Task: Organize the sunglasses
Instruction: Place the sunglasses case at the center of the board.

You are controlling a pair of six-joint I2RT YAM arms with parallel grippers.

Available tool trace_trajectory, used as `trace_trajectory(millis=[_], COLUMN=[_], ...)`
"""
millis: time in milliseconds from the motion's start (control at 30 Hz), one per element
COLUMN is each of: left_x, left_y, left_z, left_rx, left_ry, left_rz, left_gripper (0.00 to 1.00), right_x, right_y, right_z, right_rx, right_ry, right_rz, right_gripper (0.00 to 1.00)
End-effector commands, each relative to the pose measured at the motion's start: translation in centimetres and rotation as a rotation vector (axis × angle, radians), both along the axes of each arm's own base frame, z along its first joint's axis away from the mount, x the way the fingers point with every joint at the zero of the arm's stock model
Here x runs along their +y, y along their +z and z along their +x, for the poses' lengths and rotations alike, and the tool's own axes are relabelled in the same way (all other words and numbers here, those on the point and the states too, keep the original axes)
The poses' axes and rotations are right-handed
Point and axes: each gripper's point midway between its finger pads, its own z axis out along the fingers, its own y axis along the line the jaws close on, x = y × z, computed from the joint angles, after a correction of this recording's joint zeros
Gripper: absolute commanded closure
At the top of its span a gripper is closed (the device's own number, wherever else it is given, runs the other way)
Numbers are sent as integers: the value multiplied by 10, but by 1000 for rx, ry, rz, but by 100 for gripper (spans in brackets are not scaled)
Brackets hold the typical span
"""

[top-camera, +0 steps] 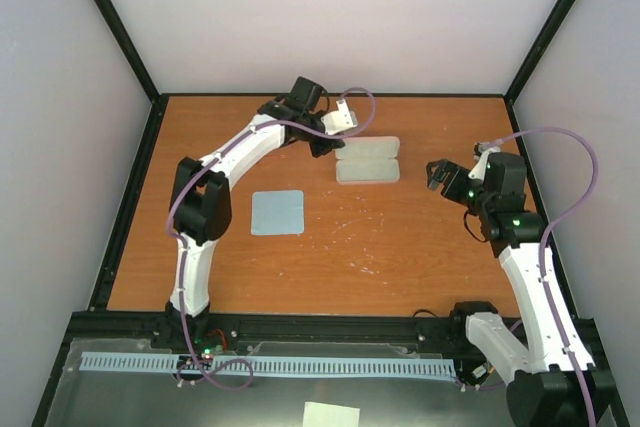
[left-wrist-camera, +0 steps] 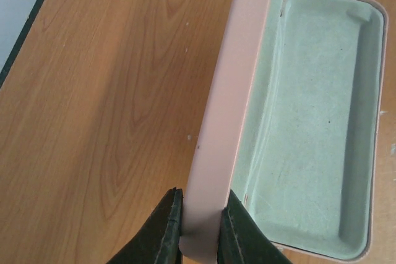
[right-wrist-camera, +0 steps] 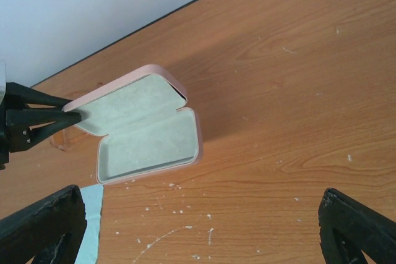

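Note:
The pink case (top-camera: 368, 160) is held open above the table, its pale green lining (left-wrist-camera: 309, 122) facing up. My left gripper (left-wrist-camera: 201, 230) is shut on the end of the case's far half, one finger on each side of the pink rim (left-wrist-camera: 229, 103). In the right wrist view that same gripper (right-wrist-camera: 37, 119) pinches the case (right-wrist-camera: 145, 131) at its left end. A faint amber, translucent bit of the sunglasses (right-wrist-camera: 62, 143) shows on the table just beneath those fingers; the rest is hidden. My right gripper (top-camera: 437, 175) hovers right of the case, wide open and empty (right-wrist-camera: 201, 233).
A flat blue-grey cloth (top-camera: 277, 212) lies left of centre, its corner also in the right wrist view (right-wrist-camera: 93, 214). White specks dot the wooden table (top-camera: 420, 237). Black frame posts and pale walls close in the back and sides.

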Motion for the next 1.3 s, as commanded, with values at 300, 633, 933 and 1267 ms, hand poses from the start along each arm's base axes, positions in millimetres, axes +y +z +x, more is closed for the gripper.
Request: trace_trajectory(millis=[300,633,933,1267], left_x=[-12,-29,-28,-20], left_y=[-30,-52,-58,-69], left_z=[36,41,40,23], left_rx=[-139,-81,-90,-50], left_ry=[9,29,28,43], left_rz=[81,55,76,101], left_gripper=[100,100,97,68], right_x=[2,5,6,7], right_y=[-23,-32,-42,-48], right_z=[12,21,21,18], right_rx=[68,97,120,135], right_ry=[34,94,111,121], right_rz=[-25,-31,-22,-20], right_gripper=[0,0,0,0])
